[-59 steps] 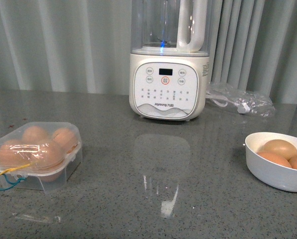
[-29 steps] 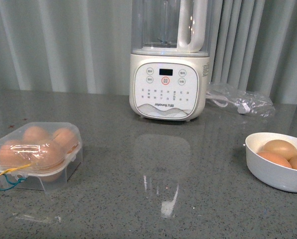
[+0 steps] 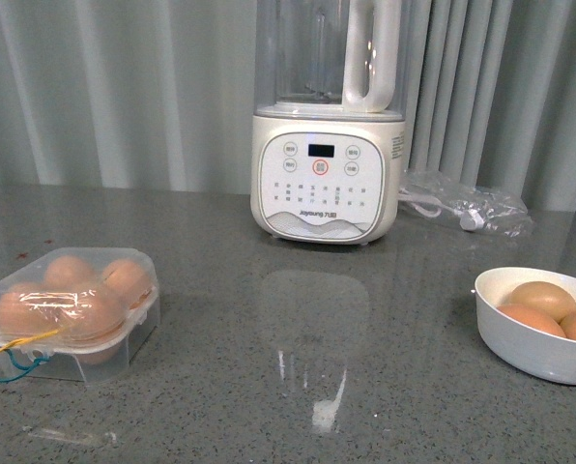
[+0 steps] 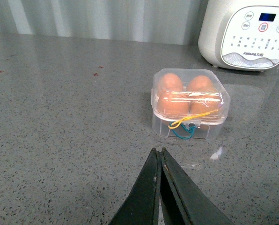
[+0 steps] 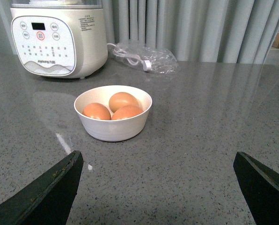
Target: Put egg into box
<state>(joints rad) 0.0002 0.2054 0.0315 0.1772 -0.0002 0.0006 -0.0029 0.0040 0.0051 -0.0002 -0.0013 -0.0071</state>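
The small clear plastic four-hole box [image 3: 71,311], lid down over four brown eggs, sits on the grey speckled surface [image 3: 298,387] well apart from the round white bowl [image 5: 113,113] holding three more. The left end effector [image 4: 161,154] is pressed together, the right end effector [image 5: 158,176] spread wide. The task looks finished or restarting. Against the earlier frame, everything sits slightly lower.

box [image 3: 71,309] lid closed (blocking), bowl [image 3: 539,353] open-topped
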